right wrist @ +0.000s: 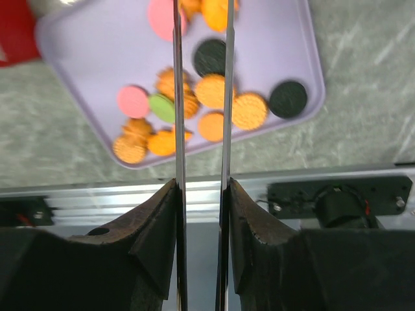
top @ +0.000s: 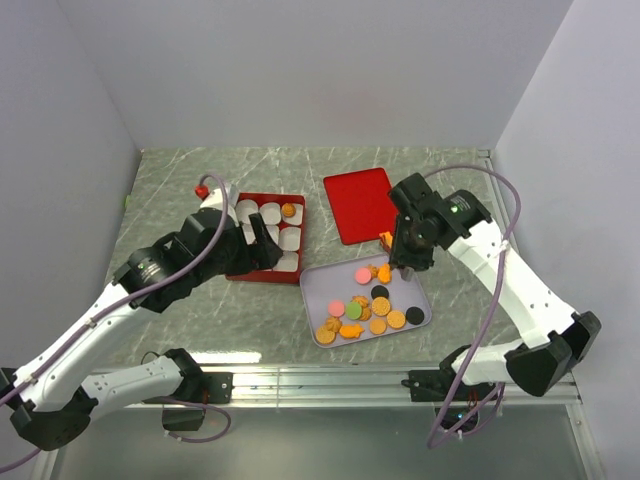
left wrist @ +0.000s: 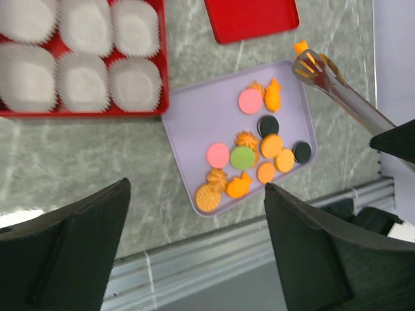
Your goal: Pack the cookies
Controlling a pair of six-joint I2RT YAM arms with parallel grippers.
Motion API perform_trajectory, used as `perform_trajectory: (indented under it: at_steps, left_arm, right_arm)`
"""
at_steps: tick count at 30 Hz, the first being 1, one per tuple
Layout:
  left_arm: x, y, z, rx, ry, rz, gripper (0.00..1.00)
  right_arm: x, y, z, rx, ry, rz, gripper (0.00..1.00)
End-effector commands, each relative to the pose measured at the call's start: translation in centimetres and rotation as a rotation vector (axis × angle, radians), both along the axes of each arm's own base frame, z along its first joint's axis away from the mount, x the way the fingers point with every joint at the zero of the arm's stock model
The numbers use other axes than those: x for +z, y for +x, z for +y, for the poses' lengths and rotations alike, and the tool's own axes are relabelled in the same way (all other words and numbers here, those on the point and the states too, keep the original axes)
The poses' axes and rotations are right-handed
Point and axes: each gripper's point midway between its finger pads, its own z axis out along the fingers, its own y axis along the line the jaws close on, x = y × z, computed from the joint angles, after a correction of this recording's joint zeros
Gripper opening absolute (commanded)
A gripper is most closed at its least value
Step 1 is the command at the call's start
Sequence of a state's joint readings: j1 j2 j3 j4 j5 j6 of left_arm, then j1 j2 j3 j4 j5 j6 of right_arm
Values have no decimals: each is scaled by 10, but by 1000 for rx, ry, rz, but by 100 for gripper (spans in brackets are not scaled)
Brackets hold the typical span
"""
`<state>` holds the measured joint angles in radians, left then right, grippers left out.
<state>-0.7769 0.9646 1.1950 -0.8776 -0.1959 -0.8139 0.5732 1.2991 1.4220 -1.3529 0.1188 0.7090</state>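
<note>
Left arm (top: 100, 320) & right arm (top: 520, 290): white shells w/ black joints, mauve cable looped along each, left gripper (left wrist: 194, 194) & right gripper (right wrist: 201, 191) chunky matte black.

Orange cookies (left wrist: 271, 146), lilac tray (left wrist: 194, 129) — silver tongs (left wrist: 343, 97)

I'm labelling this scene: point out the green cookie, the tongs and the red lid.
green cookie (left wrist: 243, 157): left wrist view, its centre.
tongs (left wrist: 355, 102): left wrist view, mid-length of the arms.
red lid (top: 362, 205): top external view, its centre.
</note>
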Motion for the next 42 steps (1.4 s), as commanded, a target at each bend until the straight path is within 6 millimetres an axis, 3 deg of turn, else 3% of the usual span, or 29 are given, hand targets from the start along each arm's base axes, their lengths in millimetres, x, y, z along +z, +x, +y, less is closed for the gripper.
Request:
perform_trajectory:
  at_steps: [1, 9, 11, 12, 16, 20, 29, 36, 42]
  left_arm:
    - [33, 8, 23, 73, 29, -122, 93]
    - [49, 4, 59, 184, 47, -201, 99]
    - [47, 3, 67, 222, 39, -215, 98]
    - [55, 0, 74, 238, 6, -247, 98]
    - [65, -8, 93, 312, -74, -318, 99]
    - [68, -17, 104, 336, -106, -321, 100]
    - [58, -26, 98, 253, -10, -230, 100]
    - [55, -30, 100, 233, 40, -203, 99]
    - [55, -35, 107, 244, 43, -204, 99]
  right_arm:
    - [20, 4, 5, 0, 14, 6, 32]
    - [67, 53, 78, 145, 155, -100, 31]
    - [73, 59, 93, 185, 161, -104, 31]
    - [79, 71, 106, 201, 172, -118, 31]
    - [85, 86, 141, 261, 209, -117, 31]
    - [76, 100, 177, 302, 280, -102, 31]
    - [63, 123, 241, 395, 456, -107, 32]
    - [38, 135, 266, 401, 490, -76, 32]
    - [25, 151, 271, 358, 472, -98, 32]
